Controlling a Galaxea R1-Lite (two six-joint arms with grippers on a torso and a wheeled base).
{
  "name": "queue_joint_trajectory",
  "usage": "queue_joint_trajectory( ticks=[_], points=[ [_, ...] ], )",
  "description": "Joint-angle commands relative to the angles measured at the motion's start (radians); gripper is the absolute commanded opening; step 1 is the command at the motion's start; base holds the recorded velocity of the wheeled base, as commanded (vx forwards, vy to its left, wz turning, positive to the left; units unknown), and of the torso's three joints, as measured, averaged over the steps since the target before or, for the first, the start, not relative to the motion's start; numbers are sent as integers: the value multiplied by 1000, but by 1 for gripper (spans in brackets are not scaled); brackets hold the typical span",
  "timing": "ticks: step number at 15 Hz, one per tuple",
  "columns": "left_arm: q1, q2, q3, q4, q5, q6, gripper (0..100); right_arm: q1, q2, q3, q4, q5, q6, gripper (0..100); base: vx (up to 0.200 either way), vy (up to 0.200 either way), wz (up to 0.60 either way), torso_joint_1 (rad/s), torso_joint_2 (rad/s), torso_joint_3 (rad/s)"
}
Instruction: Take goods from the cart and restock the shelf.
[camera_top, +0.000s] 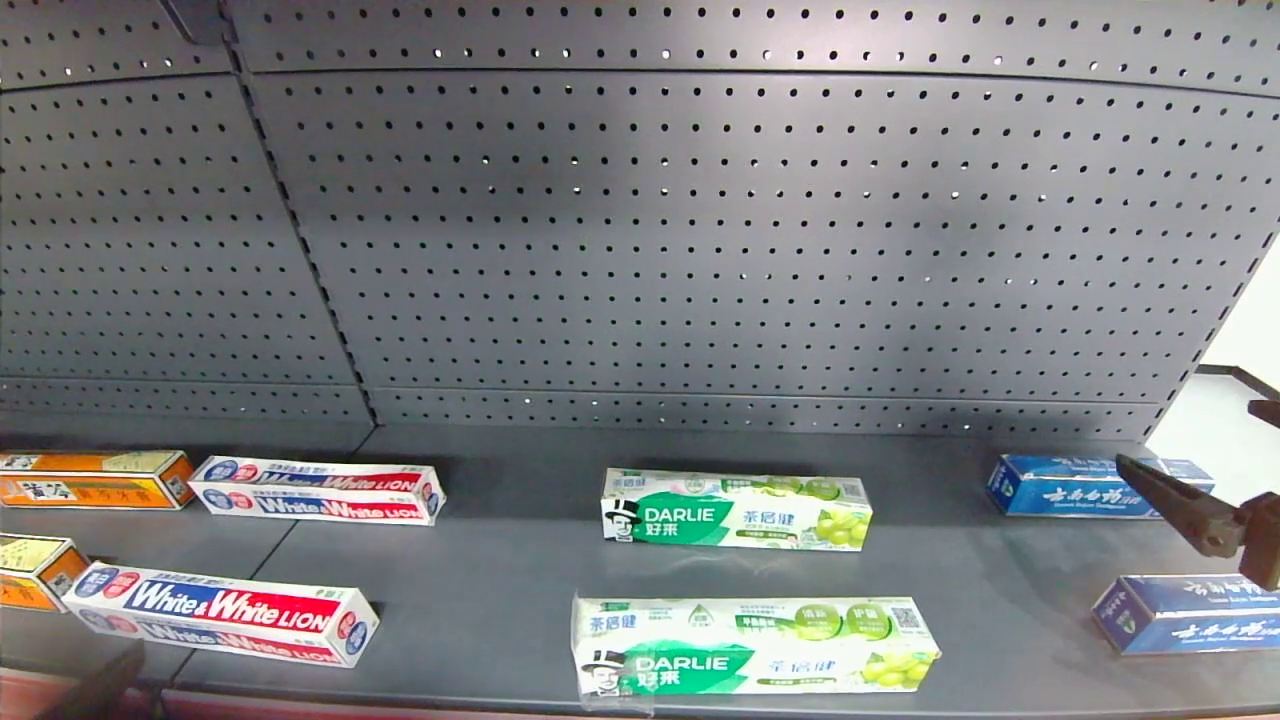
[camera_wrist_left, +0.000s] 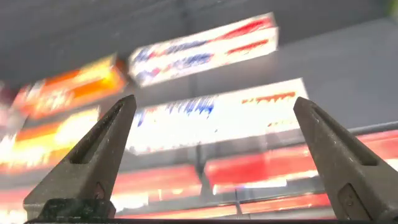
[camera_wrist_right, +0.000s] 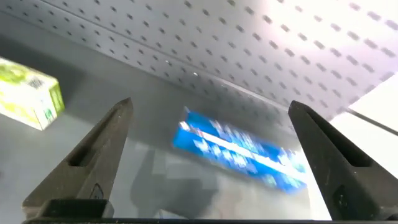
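Toothpaste boxes lie flat on the grey shelf (camera_top: 500, 590) in two rows. From my left come an orange box (camera_top: 95, 478), two white-and-red boxes (camera_top: 320, 490) (camera_top: 225, 612), two green boxes (camera_top: 735, 510) (camera_top: 750, 645) and two blue boxes (camera_top: 1060, 487) (camera_top: 1180, 612). My right gripper (camera_wrist_right: 211, 106) hangs open and empty over the shelf's right end, facing a blue box (camera_wrist_right: 239, 149); one of its fingers (camera_top: 1180, 500) crosses the rear blue box. My left gripper (camera_wrist_left: 214, 99) is open and empty, low before the shelf's front edge, facing the front white-and-red box (camera_wrist_left: 217, 115).
A perforated grey back panel (camera_top: 700, 250) rises behind the shelf. A second orange box (camera_top: 35, 570) lies at the far left front. A red strip (camera_wrist_left: 249, 174) runs along the shelf's front edge. Bare shelf lies between the white-and-red, green and blue boxes.
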Motion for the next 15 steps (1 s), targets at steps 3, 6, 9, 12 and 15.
queue_joint_trajectory(
  ticks=[3, 6, 9, 12, 15],
  points=[
    [85, -205, 143, -3, 45, -96, 100, -13, -181, 128, 15, -62, 46, 100, 0, 0, 0, 0, 0, 0],
    [25, -350, 258, -2, 37, -103, 100, -16, -321, 207, 59, -79, 80, 100, 0, 0, 0, 0, 0, 0],
    [-15, -468, 316, 7, 42, -119, 100, -14, -419, 245, 104, -80, 140, 100, 0, 0, 0, 0, 0, 0],
    [-5, -601, 329, 59, 49, -139, 100, -13, -557, 300, 173, -76, 144, 100, 0, 0, 0, 0, 0, 0],
    [5, -601, 307, 109, 138, -140, 100, -29, -715, 395, 274, -133, 160, 100, 0, 0, 0, 0, 0, 0]
  ],
)
